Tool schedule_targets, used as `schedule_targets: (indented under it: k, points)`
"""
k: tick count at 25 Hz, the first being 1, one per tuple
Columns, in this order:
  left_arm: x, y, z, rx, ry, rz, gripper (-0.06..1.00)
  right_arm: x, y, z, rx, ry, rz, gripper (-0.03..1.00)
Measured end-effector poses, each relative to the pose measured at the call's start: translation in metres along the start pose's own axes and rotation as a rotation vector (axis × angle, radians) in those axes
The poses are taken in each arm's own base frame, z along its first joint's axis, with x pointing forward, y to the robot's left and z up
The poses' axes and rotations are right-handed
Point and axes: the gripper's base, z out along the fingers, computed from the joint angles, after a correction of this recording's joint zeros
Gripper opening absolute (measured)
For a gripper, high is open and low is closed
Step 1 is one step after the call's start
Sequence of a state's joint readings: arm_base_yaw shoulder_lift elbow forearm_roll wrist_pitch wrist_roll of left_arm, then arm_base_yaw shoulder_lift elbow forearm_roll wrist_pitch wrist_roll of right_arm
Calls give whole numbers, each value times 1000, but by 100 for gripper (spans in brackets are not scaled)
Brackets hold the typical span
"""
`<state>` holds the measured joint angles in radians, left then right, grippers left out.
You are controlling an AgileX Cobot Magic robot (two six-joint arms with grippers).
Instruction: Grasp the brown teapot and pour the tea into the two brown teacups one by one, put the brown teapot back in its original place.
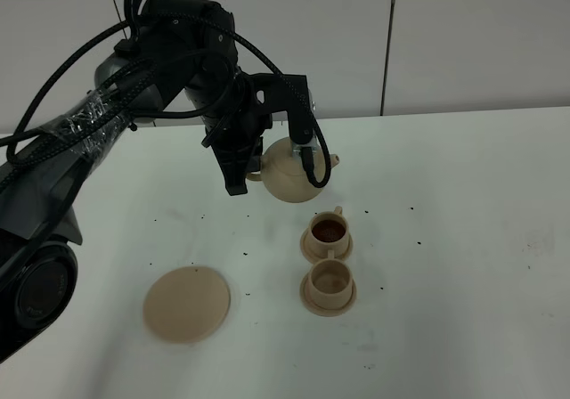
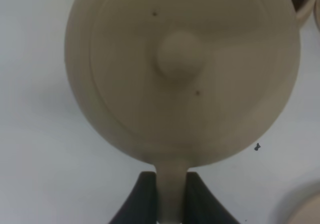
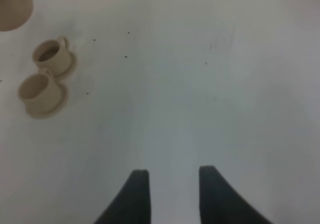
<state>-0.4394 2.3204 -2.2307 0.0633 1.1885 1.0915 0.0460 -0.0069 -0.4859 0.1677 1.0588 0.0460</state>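
Observation:
My left gripper (image 1: 267, 169) is shut on the loop handle of the brown teapot (image 1: 294, 171) and holds it in the air, just behind the two brown teacups. In the left wrist view the teapot (image 2: 182, 69) fills the frame, lid knob facing me, its handle clamped between my black fingers (image 2: 142, 199). The far teacup (image 1: 328, 232) holds dark tea; the near teacup (image 1: 329, 282) looks empty. Both stand on small saucers. They also show in the right wrist view: the far teacup (image 3: 51, 54), the near teacup (image 3: 38, 90). The flat round saucer (image 1: 187, 303) lies bare at front left. My right gripper (image 3: 172, 194) is open over bare table.
The white table (image 1: 463, 265) has scattered dark specks around the cups. A grey wall runs behind the table's back edge. The left arm's black cables loop above the teapot.

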Motion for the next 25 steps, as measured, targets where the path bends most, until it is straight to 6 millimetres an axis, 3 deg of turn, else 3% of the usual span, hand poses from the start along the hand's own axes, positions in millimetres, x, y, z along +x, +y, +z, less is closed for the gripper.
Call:
schedule_targets:
  k: [17, 25]
  points:
    - [-7, -3, -2, 6, -20, 8, 17, 0, 0, 0, 0, 0, 0, 24]
    - [-30, -18, -34, -52, -27, 68, 17, 0, 0, 0, -4, 0, 2, 24]
